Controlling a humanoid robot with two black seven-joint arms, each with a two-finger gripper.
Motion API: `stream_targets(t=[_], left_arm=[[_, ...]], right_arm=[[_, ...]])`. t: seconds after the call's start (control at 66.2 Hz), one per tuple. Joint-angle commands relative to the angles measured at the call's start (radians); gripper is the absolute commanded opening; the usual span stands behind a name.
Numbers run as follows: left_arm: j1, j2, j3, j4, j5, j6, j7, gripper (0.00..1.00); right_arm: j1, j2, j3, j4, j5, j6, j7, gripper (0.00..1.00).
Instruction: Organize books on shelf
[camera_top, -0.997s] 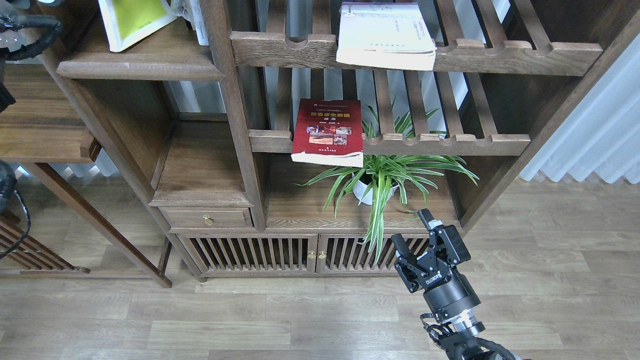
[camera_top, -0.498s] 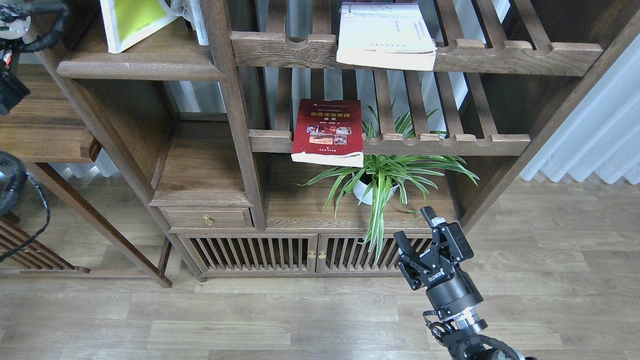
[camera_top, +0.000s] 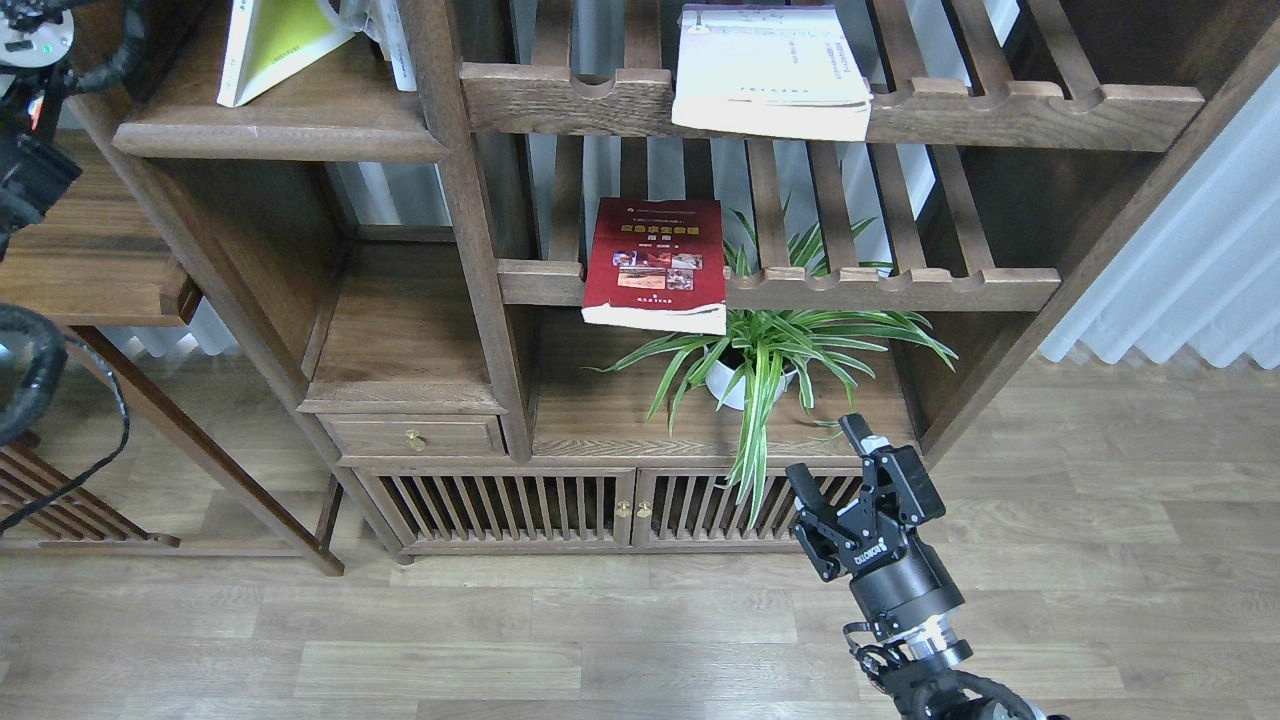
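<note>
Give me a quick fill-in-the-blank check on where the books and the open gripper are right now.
1. The dark red book lies on a ____ rack.
2. Below it stands a potted ____.
3. The right gripper has its fingers ____.
4. The lime-yellow book stands on the solid shelf at the upper ____.

Missing words: slatted; plant; open; left

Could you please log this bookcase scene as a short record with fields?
Lime-yellow book: on the solid plank shelf, top left, leaning.
White-lavender book: flat on the upper slatted rack, overhanging the front rail.
Dark red book: flat on the lower slatted rack, overhanging.
Potted plant: under the lower rack.
Right hand: open, empty, low before the cabinet.
Left hand: partly visible at the upper left edge.
</note>
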Motion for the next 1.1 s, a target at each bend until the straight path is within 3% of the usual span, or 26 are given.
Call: stream_targets(t=[0.0,0.423,0.619,0.664,0.679,0.77,1.087], left_arm=[[0.026,0.007,-0.015,-0.026,-0.001,0.0,0.003,0.49],[0.074,-0.013,-0.018,-0.099,-0.04,0.0,0.003,0.58],[0.097,0.027,-0.021,-0.155,-0.041,0.0,0.017,0.67],[0.103,0.055,-0.021,-0.187,-0.043,0.0,0.017,0.72],[0.113,0.072,-0.021,-0.21,-0.043,0.0,0.017,0.79],[0.138,0.086,-0.023,-0.256,-0.046,0.0,0.017,1.0],[0.258,0.133,-0.023,-0.434,-0.09,0.0,0.018,1.0]], right_arm=[[0.006,-0.004,0.002,0.0,0.0,0.0,0.0,0.98],[0.027,-0.002,0.004,0.0,0.0,0.0,0.0,0.98],[0.029,0.001,0.002,0.001,0.0,0.0,0.002,0.98],[0.029,0.004,0.002,0.001,0.0,0.0,0.002,0.98],[0.029,0.006,0.002,0.001,0.0,0.0,0.002,0.98],[0.033,0.007,0.001,0.001,0.0,0.0,0.002,0.98],[0.026,-0.005,0.004,0.004,0.0,0.0,0.002,0.98]])
